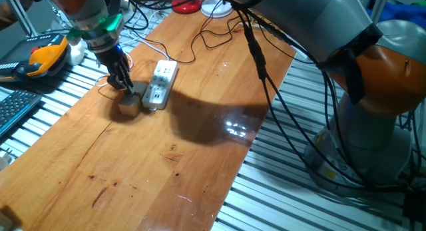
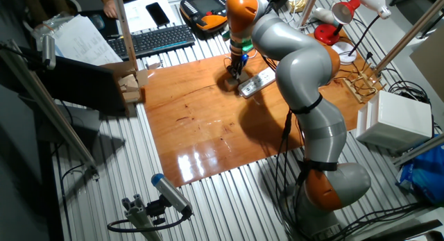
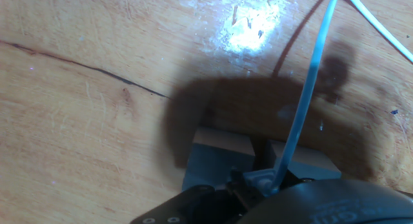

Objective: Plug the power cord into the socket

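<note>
The gripper stands low over the wooden table, fingers pointing almost straight down, right above a small tan block that sits just beside the near end of the socket, the long white strip lying at an angle across the board. In the hand view a small grey-white piece, probably the plug, sits between the dark fingertips with the power cord rising out of it as a thin white line that runs away across the wood; the fingers look drawn in close around that piece, so the gripper appears to have hold of the plug, though the contact itself is dark and blurred and cannot be read for certain. The upright pose makes sense for this job: holding the plug near its body with the cord trailing free lets the cable follow without dragging. A loop of the cord shows on the table just behind the fingers. From the other fixed view the arm folds down over the strip, leaving most of it in view. Judging by this, the plug is held but not seated; it is beside the strip's end, not over an outlet, so a short shift toward the outlets seems needed first.
</note>
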`<state>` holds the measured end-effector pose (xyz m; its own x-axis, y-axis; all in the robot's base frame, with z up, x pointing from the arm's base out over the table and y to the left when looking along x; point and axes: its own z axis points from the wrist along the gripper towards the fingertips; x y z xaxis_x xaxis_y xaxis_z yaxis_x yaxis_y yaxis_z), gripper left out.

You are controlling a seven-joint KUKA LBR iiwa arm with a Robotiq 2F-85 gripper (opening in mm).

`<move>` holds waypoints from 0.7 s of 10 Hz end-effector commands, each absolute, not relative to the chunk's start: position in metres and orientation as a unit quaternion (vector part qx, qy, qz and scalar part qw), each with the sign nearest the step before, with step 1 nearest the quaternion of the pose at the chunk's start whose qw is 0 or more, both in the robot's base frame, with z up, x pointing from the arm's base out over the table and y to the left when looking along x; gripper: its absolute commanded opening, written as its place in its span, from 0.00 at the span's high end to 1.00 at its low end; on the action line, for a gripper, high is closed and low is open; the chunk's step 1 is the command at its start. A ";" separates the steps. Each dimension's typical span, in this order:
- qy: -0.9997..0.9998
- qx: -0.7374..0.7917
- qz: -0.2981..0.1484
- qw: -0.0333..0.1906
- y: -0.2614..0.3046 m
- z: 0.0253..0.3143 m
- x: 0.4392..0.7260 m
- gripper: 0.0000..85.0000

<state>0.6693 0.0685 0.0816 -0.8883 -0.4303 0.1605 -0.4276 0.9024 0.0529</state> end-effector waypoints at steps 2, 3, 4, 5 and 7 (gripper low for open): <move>-0.972 0.221 -0.009 0.085 0.068 0.081 0.669 0.60; -0.971 0.221 -0.010 0.086 0.068 0.081 0.669 0.60; -0.971 0.221 -0.013 0.089 0.068 0.081 0.669 0.80; -0.971 0.221 -0.015 0.090 0.068 0.081 0.669 0.80; -0.971 0.221 -0.018 0.091 0.069 0.081 0.669 1.00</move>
